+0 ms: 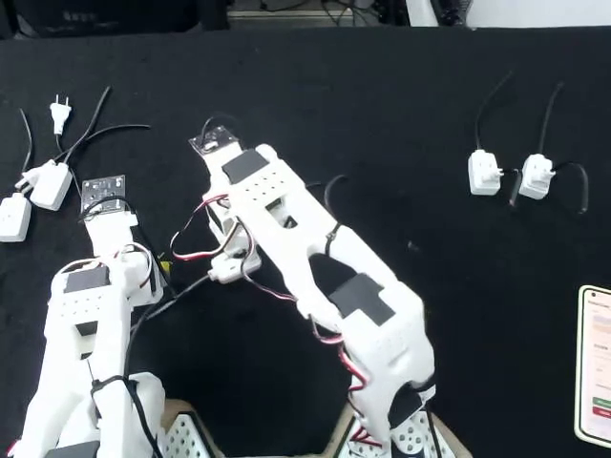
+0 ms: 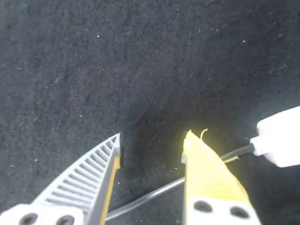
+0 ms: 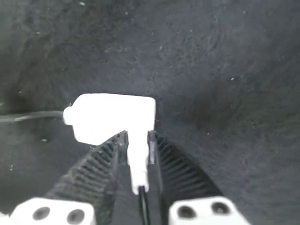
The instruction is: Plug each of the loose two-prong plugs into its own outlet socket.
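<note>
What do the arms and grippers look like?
The left arm and right arm are white with black blocks; red and black wires run along the right one. Left gripper: one grey ribbed finger, one yellow. Right gripper: two dark ribbed fingers.

No legible text; print on phone (image 1: 596, 363) too small.

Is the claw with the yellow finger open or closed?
Open. The left gripper has its fingertips wide apart, with black mat showing between them.

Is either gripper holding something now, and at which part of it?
The right gripper is shut on a white plug, pinching its narrow body beside the white socket block. The left gripper is open and holds nothing.
</note>
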Motion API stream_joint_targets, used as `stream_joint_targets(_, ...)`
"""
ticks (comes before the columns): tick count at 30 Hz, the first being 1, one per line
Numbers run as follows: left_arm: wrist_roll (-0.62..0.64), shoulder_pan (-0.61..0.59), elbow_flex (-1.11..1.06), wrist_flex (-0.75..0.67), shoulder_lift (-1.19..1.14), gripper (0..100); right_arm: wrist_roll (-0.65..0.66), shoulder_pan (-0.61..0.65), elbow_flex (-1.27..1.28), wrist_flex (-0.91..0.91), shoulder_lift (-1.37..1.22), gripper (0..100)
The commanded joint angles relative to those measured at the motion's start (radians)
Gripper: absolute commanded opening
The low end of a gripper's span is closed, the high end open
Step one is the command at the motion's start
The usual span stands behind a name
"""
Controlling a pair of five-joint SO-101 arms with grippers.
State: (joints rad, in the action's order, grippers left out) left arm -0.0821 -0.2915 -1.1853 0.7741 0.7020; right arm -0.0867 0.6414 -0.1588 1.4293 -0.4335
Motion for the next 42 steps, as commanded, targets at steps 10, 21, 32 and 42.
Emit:
stream_joint_targets(10,0.018,-0.047,0.025,-0.002,0.025,22,0.434,0.080,0.038,0.021,0.234,25.4)
stream_joint_targets(21,0.265,-0.283,0.088,-0.006,0.023,22,0.953,0.083,0.441,-0.250,0.344,25.5)
stream_joint_targets(32,0.315,-0.315,0.084,-0.041,0.023,22,1.119,0.083,0.496,-0.394,0.231,25.5)
stream_joint_targets(42,0.315,-0.302,0.082,-0.038,0.023,22,1.174,0.077,0.460,-0.394,0.142,25.0)
